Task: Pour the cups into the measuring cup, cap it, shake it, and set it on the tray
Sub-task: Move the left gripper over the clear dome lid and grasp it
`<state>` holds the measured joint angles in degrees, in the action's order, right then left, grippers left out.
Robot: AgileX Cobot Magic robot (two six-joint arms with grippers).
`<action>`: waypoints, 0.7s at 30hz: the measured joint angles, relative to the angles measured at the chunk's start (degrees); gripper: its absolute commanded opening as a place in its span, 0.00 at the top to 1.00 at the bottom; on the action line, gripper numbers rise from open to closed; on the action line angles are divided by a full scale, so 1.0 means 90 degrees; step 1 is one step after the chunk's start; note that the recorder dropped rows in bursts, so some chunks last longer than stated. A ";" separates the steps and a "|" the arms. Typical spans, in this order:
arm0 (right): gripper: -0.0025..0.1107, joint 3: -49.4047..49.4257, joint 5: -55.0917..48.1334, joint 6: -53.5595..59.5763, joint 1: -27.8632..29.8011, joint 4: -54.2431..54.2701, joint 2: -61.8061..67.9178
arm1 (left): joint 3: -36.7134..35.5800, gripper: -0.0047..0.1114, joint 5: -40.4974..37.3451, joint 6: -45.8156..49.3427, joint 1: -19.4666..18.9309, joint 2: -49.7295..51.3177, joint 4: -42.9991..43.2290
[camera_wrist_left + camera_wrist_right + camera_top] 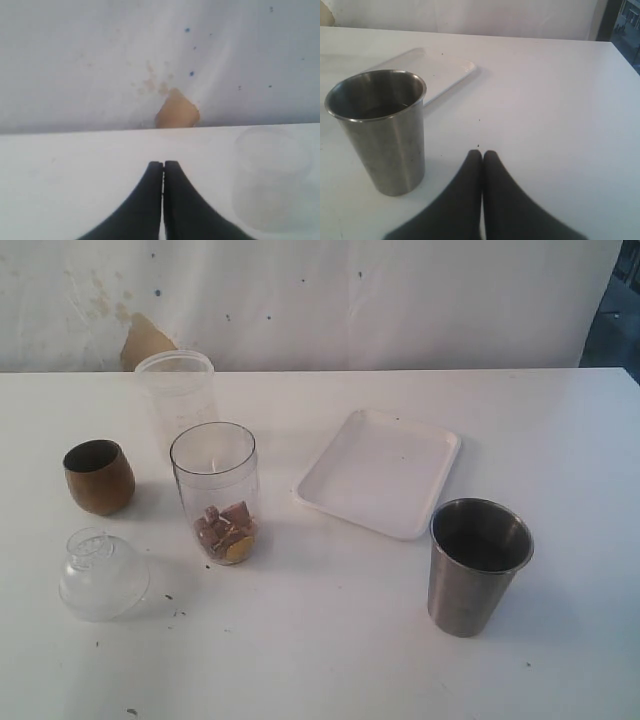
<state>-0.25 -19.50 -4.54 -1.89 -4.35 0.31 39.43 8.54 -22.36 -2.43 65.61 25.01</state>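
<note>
Left fingers (145, 205) pressed together, holding nothing; right fingers (465, 195) likewise closed; both pointing nearly level, the left held higher.

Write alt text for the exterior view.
A clear measuring cup holding brown chunks stands uncapped on a white table, a wooden cup and clear dome lid at left, a white tray and steel tumbler at right.

Brown wooden cup (98, 476), dull grey steel tumbler (478, 565), white tray (380, 472), colourless measuring cup (215, 490)
</note>
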 measured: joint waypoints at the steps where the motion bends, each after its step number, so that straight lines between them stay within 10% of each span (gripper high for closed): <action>1: 0.98 0.0000 0.0000 0.0000 0.0000 0.0000 0.0000 | 0.0000 0.95 -0.0425 -0.0189 0.0000 -0.0162 0.0000; 9: 0.98 0.0000 0.0000 0.0000 0.0000 0.0000 0.0000 | 0.0000 0.44 -0.3753 0.1196 0.0878 -0.0487 -0.1790; 21: 0.98 0.0000 0.0000 0.0000 0.0000 0.0000 0.0000 | 0.0000 0.44 -0.4489 0.2771 0.1795 0.1251 -0.3800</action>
<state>-0.25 -19.50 -4.54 -1.89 -4.35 0.31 39.43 -31.86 2.58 13.72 76.87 -9.19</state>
